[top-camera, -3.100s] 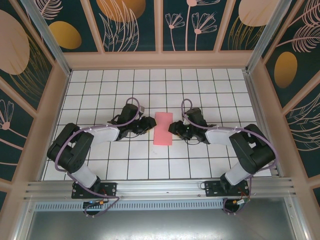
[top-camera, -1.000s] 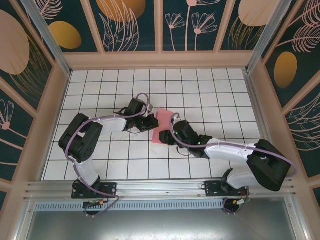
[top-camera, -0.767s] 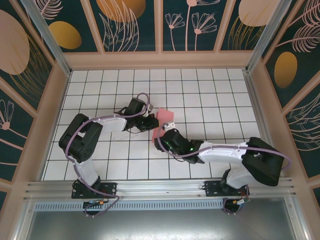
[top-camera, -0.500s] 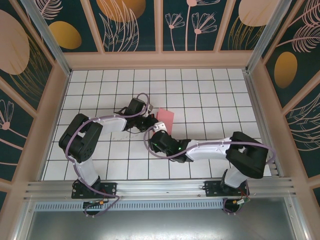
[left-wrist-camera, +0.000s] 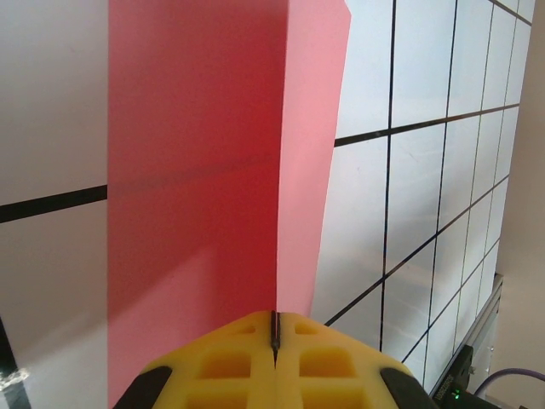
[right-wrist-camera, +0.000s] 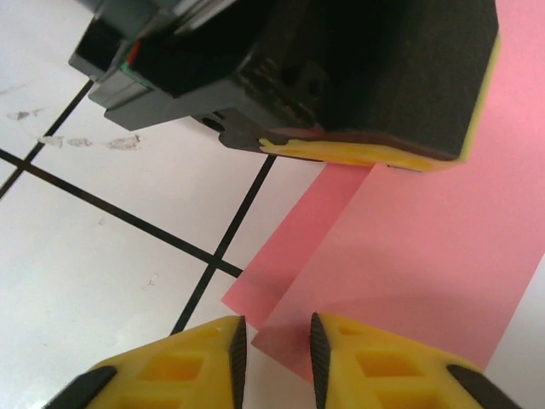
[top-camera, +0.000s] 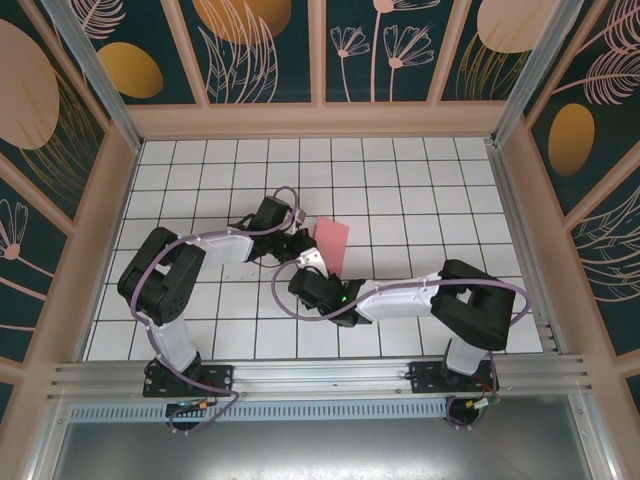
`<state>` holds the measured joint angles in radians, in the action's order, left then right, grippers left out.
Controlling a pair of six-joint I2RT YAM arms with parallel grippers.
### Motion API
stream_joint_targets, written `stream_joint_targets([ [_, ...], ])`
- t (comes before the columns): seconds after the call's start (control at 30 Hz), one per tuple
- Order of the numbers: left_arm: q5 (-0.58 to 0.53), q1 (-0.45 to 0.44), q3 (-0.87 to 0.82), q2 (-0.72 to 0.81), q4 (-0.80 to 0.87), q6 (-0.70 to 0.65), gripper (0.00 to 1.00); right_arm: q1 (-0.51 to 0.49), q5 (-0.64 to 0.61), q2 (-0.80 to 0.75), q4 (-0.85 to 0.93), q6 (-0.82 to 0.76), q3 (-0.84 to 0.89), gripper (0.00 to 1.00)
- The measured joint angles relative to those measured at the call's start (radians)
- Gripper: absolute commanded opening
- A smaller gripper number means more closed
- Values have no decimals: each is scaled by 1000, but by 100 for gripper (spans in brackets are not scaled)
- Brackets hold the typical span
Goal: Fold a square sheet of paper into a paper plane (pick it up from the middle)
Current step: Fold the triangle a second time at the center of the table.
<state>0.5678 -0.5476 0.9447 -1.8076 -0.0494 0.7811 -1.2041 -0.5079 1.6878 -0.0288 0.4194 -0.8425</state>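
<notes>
The square sheet of paper [top-camera: 333, 236] is salmon pink and folded in half, lying near the middle of the white grid table [top-camera: 420, 180]. My left gripper [top-camera: 302, 244] is at its left edge, shut on the paper. The left wrist view has the yellow jaws [left-wrist-camera: 274, 331] pressed together on the fold, with the pink layers [left-wrist-camera: 196, 170] stretching away. My right gripper [top-camera: 311, 266] reaches in from the near side. In its wrist view it [right-wrist-camera: 271, 342] stands open by a narrow gap around the sheet's near corner [right-wrist-camera: 426, 247], just below the left gripper's fingers [right-wrist-camera: 366, 155].
The right arm [top-camera: 400, 297] lies stretched across the near half of the table, its elbow [top-camera: 475, 300] at the right. The left arm [top-camera: 200, 250] bends at the left. Wooden frame walls [top-camera: 110, 220] ring the grid.
The right arm has swung from the paper's right side to its near left corner and its jaws have narrowed. The left gripper has closed on the sheet.
</notes>
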Motion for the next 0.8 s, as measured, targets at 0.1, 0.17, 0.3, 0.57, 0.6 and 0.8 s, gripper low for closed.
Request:
stream_joint_targets([
  [0.1, 0, 0, 0, 0, 2, 0, 0, 0, -9, 0, 8, 1, 0, 11],
  [0.17, 0, 0, 0, 0, 2, 0, 0, 0, -12, 0, 12, -1, 0, 7],
  [0.3, 0, 0, 21, 0, 21, 0, 1, 1, -16, -10, 11, 1, 0, 0],
  [0.57, -89, 0, 37, 27, 69, 4, 34, 55, 95, -108, -26, 9, 56, 0],
  [0.6, -119, 0, 37, 41, 83, 5, 36, 72, 133, -128, -43, 10, 77, 0],
  [0.8, -288, 3, -58, 225, 101, 53, 44, 222, 367, -257, -154, 42, 207, 0],
])
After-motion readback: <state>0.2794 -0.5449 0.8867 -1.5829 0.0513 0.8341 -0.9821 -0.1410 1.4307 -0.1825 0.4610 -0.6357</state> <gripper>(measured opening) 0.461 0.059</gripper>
